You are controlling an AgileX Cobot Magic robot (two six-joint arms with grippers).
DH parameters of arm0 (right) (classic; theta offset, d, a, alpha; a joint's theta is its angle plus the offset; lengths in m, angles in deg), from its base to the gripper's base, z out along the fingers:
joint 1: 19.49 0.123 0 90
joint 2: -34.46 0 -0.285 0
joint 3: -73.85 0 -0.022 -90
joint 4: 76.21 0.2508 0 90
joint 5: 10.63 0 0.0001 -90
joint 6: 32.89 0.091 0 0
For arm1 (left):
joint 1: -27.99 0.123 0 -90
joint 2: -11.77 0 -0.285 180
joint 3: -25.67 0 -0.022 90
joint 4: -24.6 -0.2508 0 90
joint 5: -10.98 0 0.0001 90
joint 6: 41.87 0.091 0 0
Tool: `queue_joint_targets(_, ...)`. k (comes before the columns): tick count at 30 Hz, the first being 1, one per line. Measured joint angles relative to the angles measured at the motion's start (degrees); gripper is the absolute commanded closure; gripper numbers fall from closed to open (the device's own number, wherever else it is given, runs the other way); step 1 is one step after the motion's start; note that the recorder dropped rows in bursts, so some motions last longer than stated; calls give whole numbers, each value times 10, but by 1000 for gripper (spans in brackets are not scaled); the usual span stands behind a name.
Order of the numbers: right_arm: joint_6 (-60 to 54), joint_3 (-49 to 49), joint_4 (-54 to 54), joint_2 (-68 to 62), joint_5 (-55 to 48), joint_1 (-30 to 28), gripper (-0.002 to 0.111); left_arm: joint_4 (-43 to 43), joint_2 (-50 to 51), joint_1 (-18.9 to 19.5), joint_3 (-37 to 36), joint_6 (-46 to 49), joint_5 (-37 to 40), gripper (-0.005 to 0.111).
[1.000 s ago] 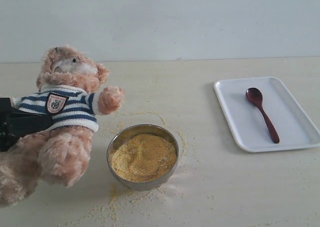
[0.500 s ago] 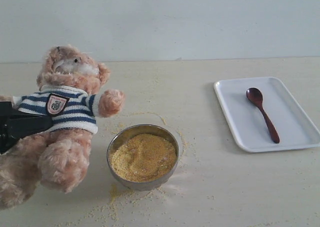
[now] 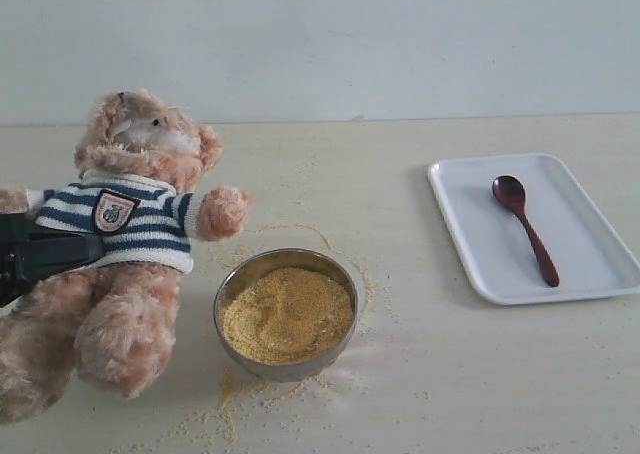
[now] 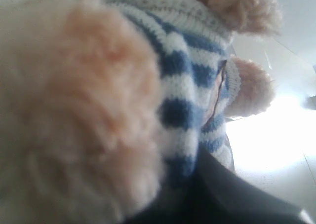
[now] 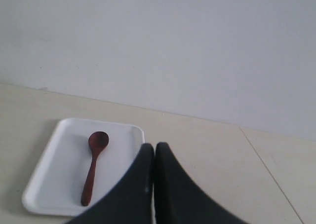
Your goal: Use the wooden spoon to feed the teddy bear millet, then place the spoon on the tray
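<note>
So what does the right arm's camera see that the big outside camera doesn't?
Only the right arm's camera shows the right fingers, black and pressed together. Only the outside camera shows the teddy bear, the black left fingers gripping its side, the steel bowl of millet, and grains spilled around it. Both show the tray, the wooden spoon lying in it, the table and the wall.
</note>
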Motion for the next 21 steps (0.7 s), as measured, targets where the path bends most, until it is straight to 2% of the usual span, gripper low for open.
queue_joint_targets(16, 1, 0, 0, 0, -10, 0, 109, 0, 0, 0, 0, 1, -3, 102)
queue_joint_targets(21, 7, 0, 2, 0, -58, 0, 109, 1, 0, 0, 0, 6, -14, 102)
